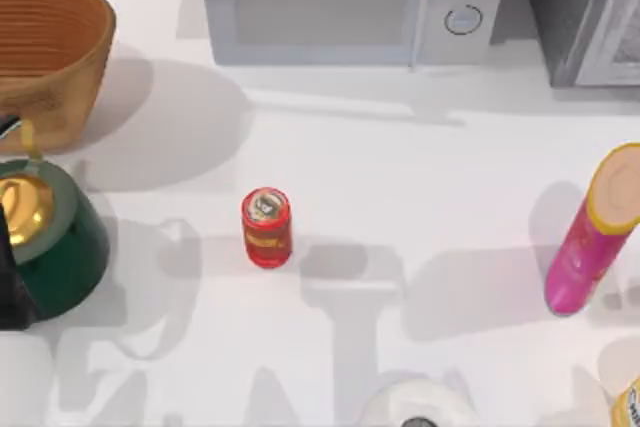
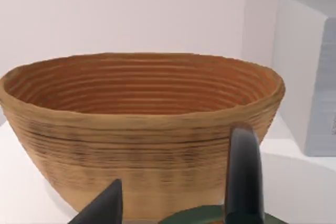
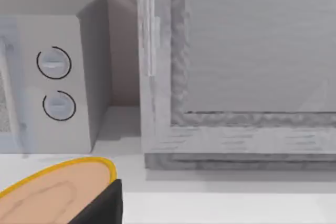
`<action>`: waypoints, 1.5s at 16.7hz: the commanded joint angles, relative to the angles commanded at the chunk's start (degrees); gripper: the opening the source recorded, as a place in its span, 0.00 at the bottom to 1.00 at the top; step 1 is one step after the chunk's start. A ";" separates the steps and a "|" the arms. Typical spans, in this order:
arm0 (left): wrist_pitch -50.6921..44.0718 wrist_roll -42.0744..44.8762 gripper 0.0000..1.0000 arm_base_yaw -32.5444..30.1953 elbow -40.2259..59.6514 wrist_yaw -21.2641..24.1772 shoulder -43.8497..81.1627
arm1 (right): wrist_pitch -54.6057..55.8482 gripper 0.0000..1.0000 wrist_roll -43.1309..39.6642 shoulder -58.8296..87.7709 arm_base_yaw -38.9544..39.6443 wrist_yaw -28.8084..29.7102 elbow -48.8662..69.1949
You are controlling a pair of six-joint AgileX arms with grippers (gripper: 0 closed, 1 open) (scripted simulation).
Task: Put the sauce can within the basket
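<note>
Left gripper (image 2: 178, 161), jaws spread and empty, hangs over the green pot (image 1: 70, 247), basket (image 1: 60, 62) just behind it, sauce can (image 1: 266, 228) upright well right of the pot: a hasty swing could clip the pot or topple the can, while the right gripper (image 3: 102, 205), grip unreadable, waits far right of the pot.

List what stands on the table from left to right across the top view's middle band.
Dark green pot with gold knob → sauce can, upright near the middle → tall pink tube with a yellow lid at the right. The basket sits farther back at the left, above the pot.
</note>
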 joint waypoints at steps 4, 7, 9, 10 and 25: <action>-0.67 1.23 1.00 0.01 1.23 0.94 1.35 | 0.00 1.00 0.00 0.00 0.00 0.00 0.00; -3.07 5.81 1.00 -0.02 5.80 4.10 7.56 | 0.00 1.00 0.00 0.00 0.00 0.00 0.00; -5.25 10.25 1.00 -0.21 10.31 7.10 14.41 | 0.00 1.00 0.00 0.00 0.00 0.00 0.00; -6.42 12.78 1.00 -0.41 12.91 8.81 18.53 | 0.00 1.00 0.00 0.00 0.00 0.00 0.00; -21.22 59.10 1.00 -8.78 53.25 40.67 94.86 | 0.00 1.00 0.00 0.00 0.00 0.00 0.00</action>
